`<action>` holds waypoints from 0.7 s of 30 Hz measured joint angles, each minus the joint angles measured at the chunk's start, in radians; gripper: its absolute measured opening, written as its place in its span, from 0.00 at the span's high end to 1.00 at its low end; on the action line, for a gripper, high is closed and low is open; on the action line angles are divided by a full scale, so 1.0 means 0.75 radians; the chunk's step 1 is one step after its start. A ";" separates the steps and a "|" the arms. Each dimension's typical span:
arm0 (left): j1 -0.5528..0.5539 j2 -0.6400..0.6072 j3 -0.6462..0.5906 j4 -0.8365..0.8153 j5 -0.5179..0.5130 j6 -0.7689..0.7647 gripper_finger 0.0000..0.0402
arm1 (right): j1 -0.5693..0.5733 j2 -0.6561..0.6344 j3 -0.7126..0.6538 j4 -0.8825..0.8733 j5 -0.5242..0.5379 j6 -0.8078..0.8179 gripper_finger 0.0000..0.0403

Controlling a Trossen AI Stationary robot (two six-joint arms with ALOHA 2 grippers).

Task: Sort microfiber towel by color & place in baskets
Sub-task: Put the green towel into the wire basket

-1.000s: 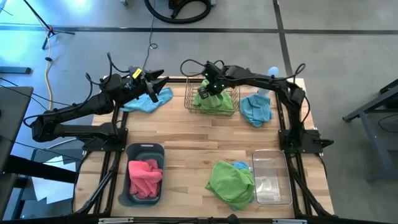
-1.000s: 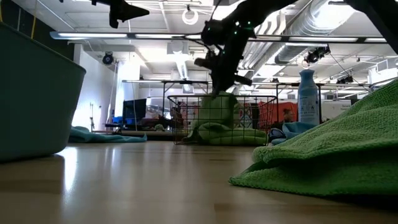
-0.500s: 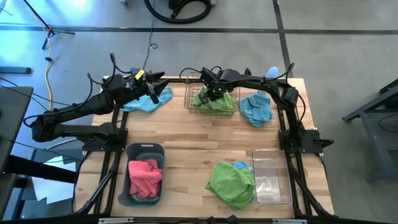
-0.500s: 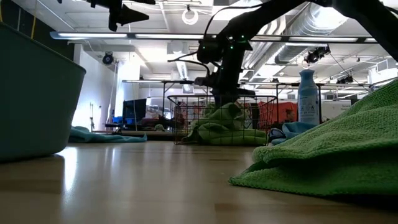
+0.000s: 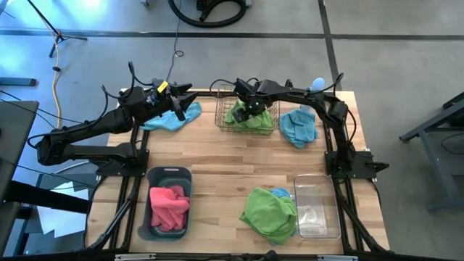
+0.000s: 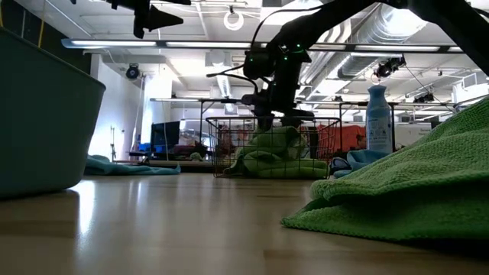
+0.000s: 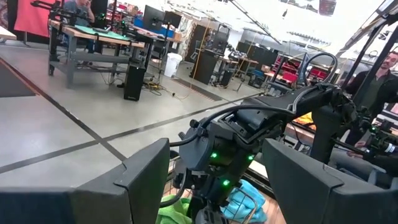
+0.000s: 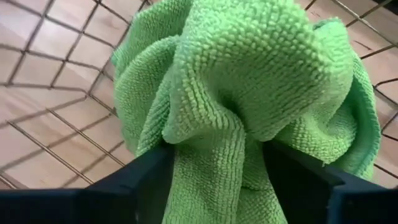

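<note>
A green towel (image 8: pixel 249 81) lies heaped in the brass wire basket (image 5: pixel 225 127) at the table's far edge. My right gripper (image 8: pixel 217 186) stands open over it, pointing down, with a raised fold of the towel between its fingers. My left gripper (image 7: pixel 214 186) hangs open and holds nothing, high above a blue towel (image 5: pixel 168 121) at the far left. Another blue towel (image 5: pixel 297 125) lies at the far right. A green towel (image 5: pixel 268 214) lies at the near edge, over a blue one (image 5: pixel 281 193). Pink towels (image 5: pixel 168 206) fill the dark tub (image 5: pixel 156 177). My right gripper's open fingers (image 8: pixel 140 183) stand on either side of a raised fold (image 8: pixel 214 155) at the top of the green towel. The cloth fills the gap up to both inner sides. The fingers come from above, pointing down. The towel rests in the basket.
A clear tub (image 5: pixel 316 206) stands at the near right beside the green towel. A pale blue spray bottle (image 5: pixel 317 85) stands at the far right corner. The bare wood in the middle of the table (image 5: pixel 232 156) is free room.
My right gripper has gone down into the wire basket with the green towel. The towel hung stretched below the fingers a second ago and now lies heaped on the basket's floor.
</note>
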 joint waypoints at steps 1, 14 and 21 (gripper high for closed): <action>0.000 0.000 0.000 0.000 0.000 -0.001 0.39 | 0.000 0.000 0.000 -0.005 0.000 -0.011 0.38; 0.000 0.000 0.000 0.000 0.000 -0.001 0.39 | -0.019 -0.170 0.000 -0.031 -0.001 -0.095 0.37; -0.001 0.000 0.000 0.000 0.001 -0.025 0.39 | -0.025 -0.305 0.000 -0.052 -0.047 -0.219 0.37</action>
